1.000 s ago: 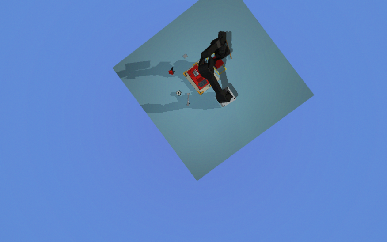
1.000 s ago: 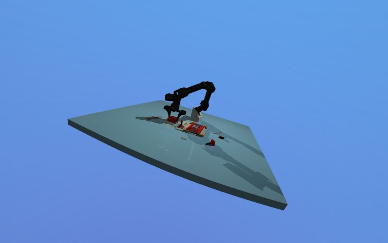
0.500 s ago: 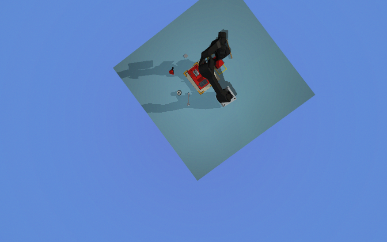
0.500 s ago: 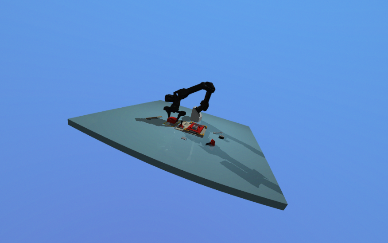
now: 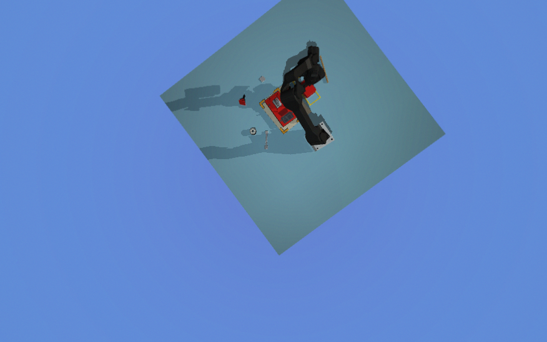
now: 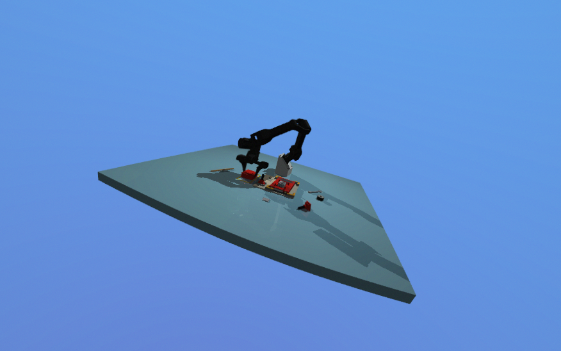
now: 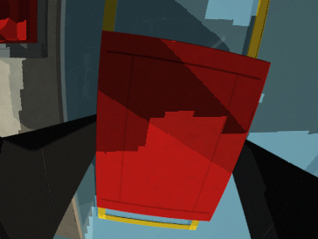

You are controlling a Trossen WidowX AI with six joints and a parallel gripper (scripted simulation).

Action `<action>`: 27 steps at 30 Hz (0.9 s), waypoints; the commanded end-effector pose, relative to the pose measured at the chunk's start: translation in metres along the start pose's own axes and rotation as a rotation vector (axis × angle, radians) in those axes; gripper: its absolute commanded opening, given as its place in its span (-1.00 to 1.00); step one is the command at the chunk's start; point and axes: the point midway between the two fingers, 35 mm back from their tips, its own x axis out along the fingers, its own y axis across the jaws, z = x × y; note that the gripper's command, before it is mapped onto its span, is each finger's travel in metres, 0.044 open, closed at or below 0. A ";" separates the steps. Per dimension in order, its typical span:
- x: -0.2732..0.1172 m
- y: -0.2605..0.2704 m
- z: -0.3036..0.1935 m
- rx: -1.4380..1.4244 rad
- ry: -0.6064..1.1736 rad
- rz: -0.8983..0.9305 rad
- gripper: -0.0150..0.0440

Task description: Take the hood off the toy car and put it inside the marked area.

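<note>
The hood point(image 5: 309, 91) point(image 6: 246, 175) point(image 7: 148, 183) is a red, slightly tapered panel. My gripper point(image 6: 250, 173) point(image 7: 169, 133) is shut on it, one black finger on each long side. The yellow outline of the marked area point(image 5: 315, 101) point(image 7: 109, 15) lies under the hood. In the wrist view its lines show past both ends of the hood, and the hood covers part of the side lines. The hood is low over the table; whether it touches is not clear. The toy car point(image 5: 279, 113) point(image 6: 274, 183), red on a cream base, stands beside the area. The arm hides part of it from above.
A brown stick point(image 5: 326, 79) point(image 6: 221, 170) lies beyond the area. A red and black part point(image 5: 241, 101) point(image 6: 307, 205), a wheel point(image 5: 253, 130) point(image 6: 320, 198), a grey bar point(image 5: 266, 140) point(image 6: 314, 191) and a small pale piece point(image 5: 261, 78) point(image 6: 265, 199) lie around the car.
</note>
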 end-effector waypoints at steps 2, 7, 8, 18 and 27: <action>0.003 0.001 -0.001 0.007 0.000 0.004 -0.49; 0.001 0.000 0.000 0.000 0.000 0.000 -0.05; 0.001 0.000 0.000 0.000 0.000 0.000 0.04; 0.001 0.000 0.000 0.000 0.000 0.000 0.93; -0.057 -0.002 0.001 0.001 0.003 0.003 1.00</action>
